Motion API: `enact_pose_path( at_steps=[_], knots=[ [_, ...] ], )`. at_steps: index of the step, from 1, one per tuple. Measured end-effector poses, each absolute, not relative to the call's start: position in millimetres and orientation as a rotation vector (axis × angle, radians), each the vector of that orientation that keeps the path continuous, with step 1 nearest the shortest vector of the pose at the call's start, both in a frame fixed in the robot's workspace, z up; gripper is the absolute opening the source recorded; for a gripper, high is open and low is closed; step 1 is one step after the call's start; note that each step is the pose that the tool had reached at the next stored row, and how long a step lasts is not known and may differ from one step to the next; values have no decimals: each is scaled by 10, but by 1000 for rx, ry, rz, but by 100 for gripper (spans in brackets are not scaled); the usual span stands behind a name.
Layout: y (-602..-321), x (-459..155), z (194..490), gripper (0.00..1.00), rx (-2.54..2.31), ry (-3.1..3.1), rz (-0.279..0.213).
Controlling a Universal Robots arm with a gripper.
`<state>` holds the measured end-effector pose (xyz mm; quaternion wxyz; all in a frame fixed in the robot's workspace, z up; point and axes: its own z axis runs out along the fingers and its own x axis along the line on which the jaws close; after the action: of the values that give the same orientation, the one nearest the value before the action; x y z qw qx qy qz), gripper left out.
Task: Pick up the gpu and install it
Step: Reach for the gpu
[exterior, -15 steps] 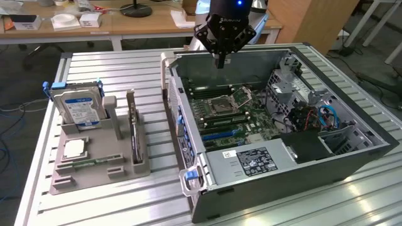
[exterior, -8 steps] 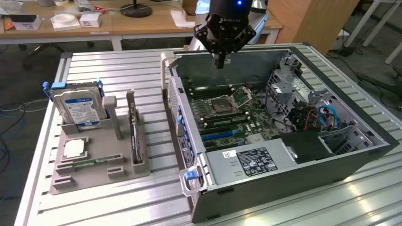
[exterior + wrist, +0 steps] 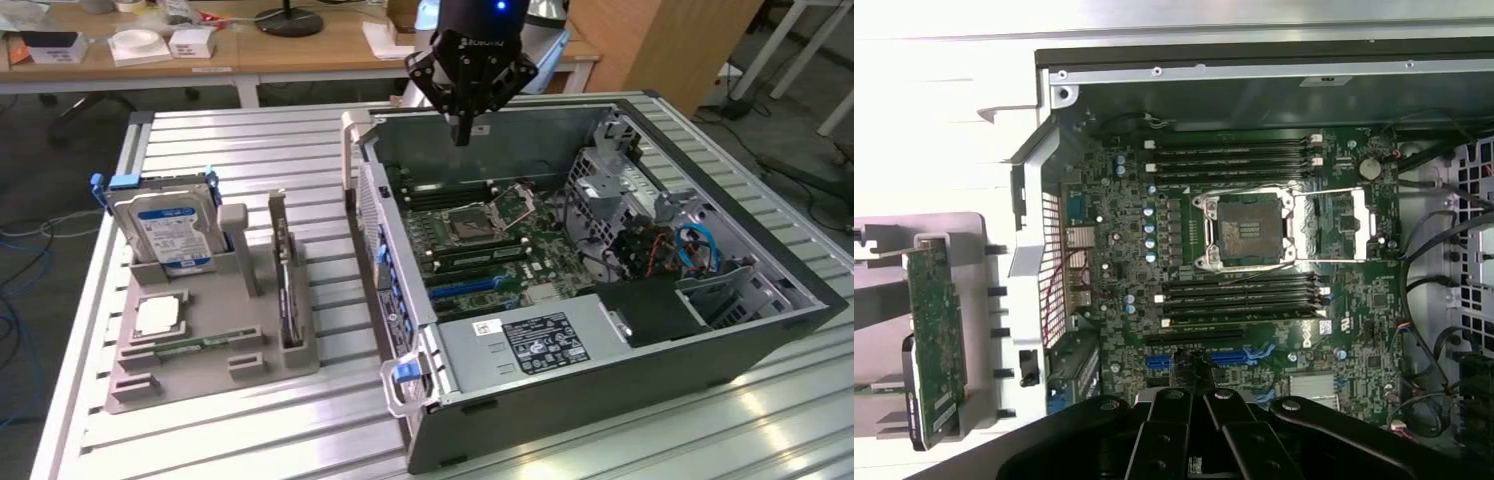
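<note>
Well apart from the clenched, empty gripper (image 3: pixel 462 135): thin green gpu (image 3: pixel 934 325), silvery-ended, edgewise.

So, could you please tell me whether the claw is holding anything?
Nothing: the shut black claw hangs empty over the open grey metal computer case.

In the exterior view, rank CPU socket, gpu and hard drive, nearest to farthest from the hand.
1. CPU socket, inside the case, beneath the hand.
2. gpu, upright in the holder beside the case.
3. Hard drive, holder's far side, exterior view's left.
</note>
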<state>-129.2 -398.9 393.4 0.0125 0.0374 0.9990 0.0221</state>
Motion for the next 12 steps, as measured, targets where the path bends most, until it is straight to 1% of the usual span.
enact_pose_path(
  at_steps=[12],
  knots=[
    [-3989,-1423,3934,10,117,3114,69]
  ],
)
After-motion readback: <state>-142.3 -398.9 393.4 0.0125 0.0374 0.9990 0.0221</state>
